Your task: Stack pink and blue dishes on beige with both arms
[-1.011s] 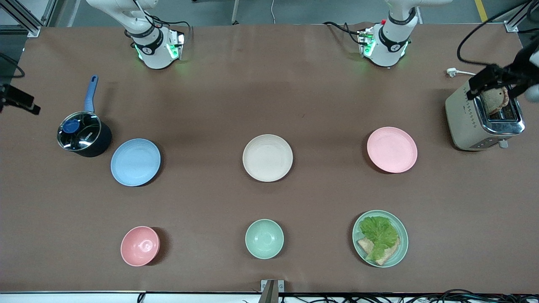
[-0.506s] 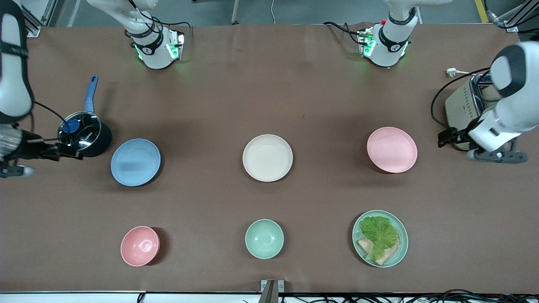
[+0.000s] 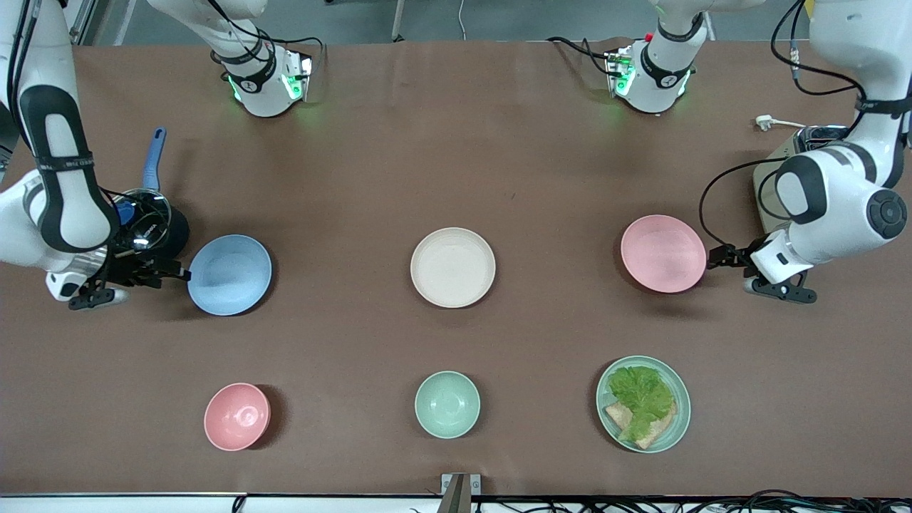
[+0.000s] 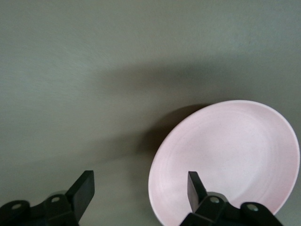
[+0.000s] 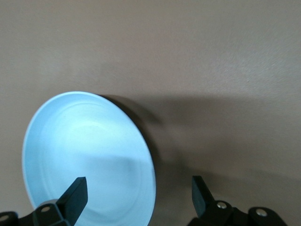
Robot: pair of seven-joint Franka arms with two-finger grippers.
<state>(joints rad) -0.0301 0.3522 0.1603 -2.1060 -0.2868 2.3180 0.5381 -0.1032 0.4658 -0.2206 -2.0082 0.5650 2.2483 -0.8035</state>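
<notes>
The beige plate [image 3: 452, 267] lies at the table's middle. Toward the right arm's end lies the light blue plate [image 3: 229, 274] [image 5: 89, 155], and toward the left arm's end the pale pink plate [image 3: 662, 253] [image 4: 225, 157]. My right gripper [image 3: 178, 274] [image 5: 138, 190] is open, low at the blue plate's outer rim, one finger over the plate and one over the bare table. At the pink plate's outer rim my left gripper [image 3: 714, 255] [image 4: 140, 186] is open too and straddles the edge in the same way. Neither holds anything.
A lidded saucepan [image 3: 146, 228] with a blue handle stands beside the right arm's wrist. The left arm partly hides a toaster [image 3: 773, 185]. Nearer the front camera stand a pink bowl [image 3: 236, 416], a mint bowl [image 3: 447, 404] and a mint plate with lettuce and bread [image 3: 643, 404].
Both arms have swung in from the table's ends and come down, the right gripper to the blue plate's rim and the left to the pink plate's rim. The plates stay where they were.
</notes>
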